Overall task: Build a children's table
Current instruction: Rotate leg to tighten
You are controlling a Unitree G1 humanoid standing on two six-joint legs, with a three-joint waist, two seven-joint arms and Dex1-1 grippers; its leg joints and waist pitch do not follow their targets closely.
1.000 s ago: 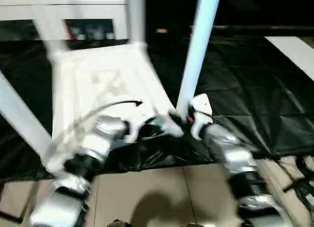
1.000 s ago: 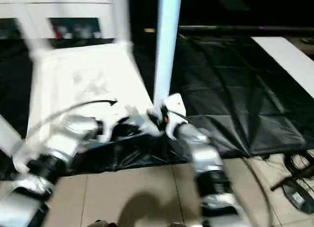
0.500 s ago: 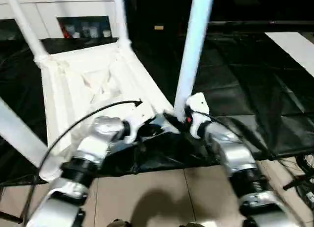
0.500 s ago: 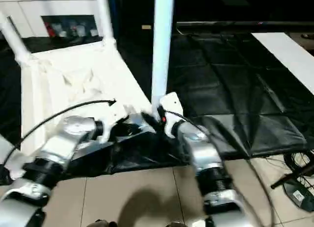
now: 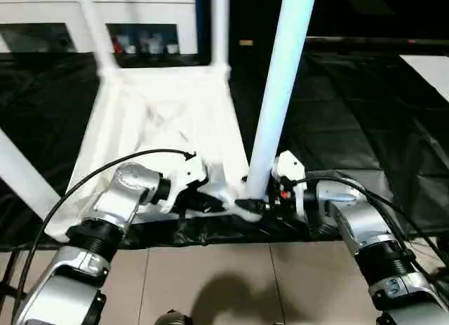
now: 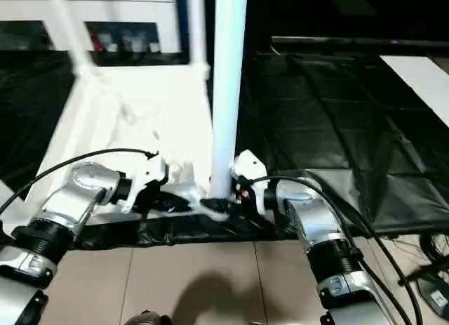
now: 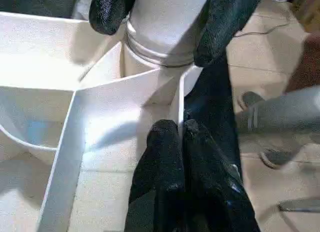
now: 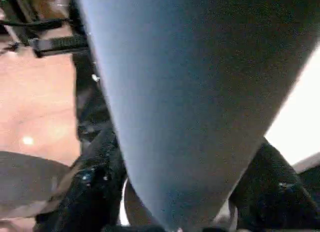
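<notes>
Near edge of the black-covered work table (image 5: 351, 121): two grippers at one corner of the upside-down tabletop (image 5: 168, 121).

Left gripper (image 7: 181, 134): fingers pressed together, tips against a thin upright rib on the tabletop underside, just short of the corner socket (image 7: 150, 61). Can't tell whether the rib is pinched between them or they just butt against it.

Right gripper (image 7: 160, 14): fingers spread, one either side of the near-right leg (image 5: 280, 93) at its base, right above the socket collar. In the right wrist view the leg sits between the two black fingers (image 8: 95, 192); whether they actually press on it I can't tell.

Count: 1 tabletop, 4 legs visible. The near-right leg stands almost vertical, long axis up, seated in the near-right socket. The near-left leg (image 5: 21, 174) runs off toward the upper left, clearly slanted. The far-left leg (image 5: 95, 30) leans left. The far-right leg (image 5: 219, 27) is upright.

Tabletop lies ribbed side up on the black cover, long axis running away from the robot, near edge at the work table's front edge.

Beyond it: a white glass-door cabinet (image 5: 140, 16) against the far side. Tiled floor (image 5: 210, 283) below the table front.
</notes>
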